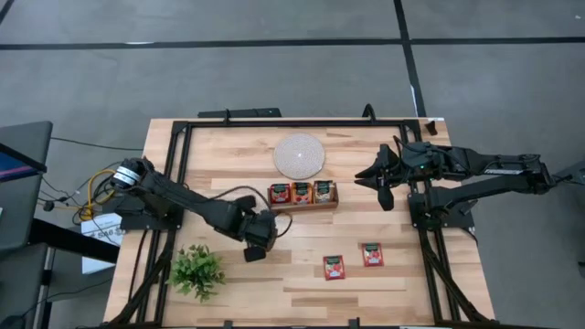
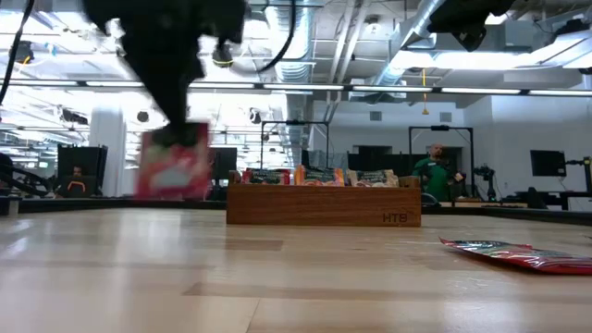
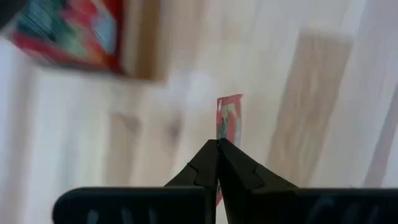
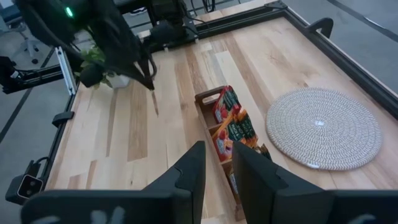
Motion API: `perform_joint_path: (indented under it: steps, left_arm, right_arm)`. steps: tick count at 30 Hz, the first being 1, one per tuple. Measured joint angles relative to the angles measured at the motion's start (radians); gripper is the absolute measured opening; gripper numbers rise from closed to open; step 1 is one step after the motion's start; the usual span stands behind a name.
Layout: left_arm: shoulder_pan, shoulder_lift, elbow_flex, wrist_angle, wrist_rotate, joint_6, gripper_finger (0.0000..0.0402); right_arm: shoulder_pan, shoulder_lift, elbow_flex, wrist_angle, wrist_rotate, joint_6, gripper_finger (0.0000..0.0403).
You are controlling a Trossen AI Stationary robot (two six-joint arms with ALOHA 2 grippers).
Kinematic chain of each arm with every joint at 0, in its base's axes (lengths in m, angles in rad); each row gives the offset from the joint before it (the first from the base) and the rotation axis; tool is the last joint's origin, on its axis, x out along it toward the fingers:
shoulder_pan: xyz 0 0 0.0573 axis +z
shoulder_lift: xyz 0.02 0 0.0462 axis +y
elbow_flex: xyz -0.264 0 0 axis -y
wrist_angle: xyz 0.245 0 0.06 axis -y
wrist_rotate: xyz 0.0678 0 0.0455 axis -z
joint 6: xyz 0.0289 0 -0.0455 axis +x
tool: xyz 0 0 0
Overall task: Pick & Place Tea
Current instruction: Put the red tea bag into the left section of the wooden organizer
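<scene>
My left gripper (image 1: 257, 249) hangs above the table's near left part, shut on a red tea sachet (image 2: 173, 165). That sachet shows edge-on in the left wrist view (image 3: 229, 115). The brown wooden tray (image 1: 302, 204) at mid-table holds more sachets (image 1: 301, 191) standing in its compartments. Two red sachets (image 1: 335, 267) (image 1: 372, 254) lie flat on the table near its front. My right gripper (image 4: 216, 167) waits open and high over the table's right side, with nothing between its fingers. My left gripper pinches the sachet's upper edge (image 3: 220, 138) between its two fingers. The fingers come from above and point steeply down. The sachet hangs upright below them (image 2: 173, 171), lifted clear of the table.
A round pale woven mat (image 1: 299, 155) lies behind the tray. A small green plant (image 1: 196, 270) stands at the near left corner, close to my left arm. Black frame rails (image 1: 179, 164) run along the table's edges. Bare wood lies between the plant and the two flat sachets.
</scene>
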Motion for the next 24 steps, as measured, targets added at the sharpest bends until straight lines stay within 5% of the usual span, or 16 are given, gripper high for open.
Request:
perform_joint_path:
  steps: [9, 24]
  left_arm:
    - [0.124, -0.001, 0.158, -0.019, -0.106, 0.186, 0.0]
    - [0.298, 0.054, 0.163, 0.066, -0.076, 0.431, 0.0]
  right_arm:
    - [0.0, 0.0, 0.0, 0.0, 0.0, 0.0, 0.0072]
    - [0.0, 0.0, 0.0, 0.0, 0.0, 0.0, 0.0072]
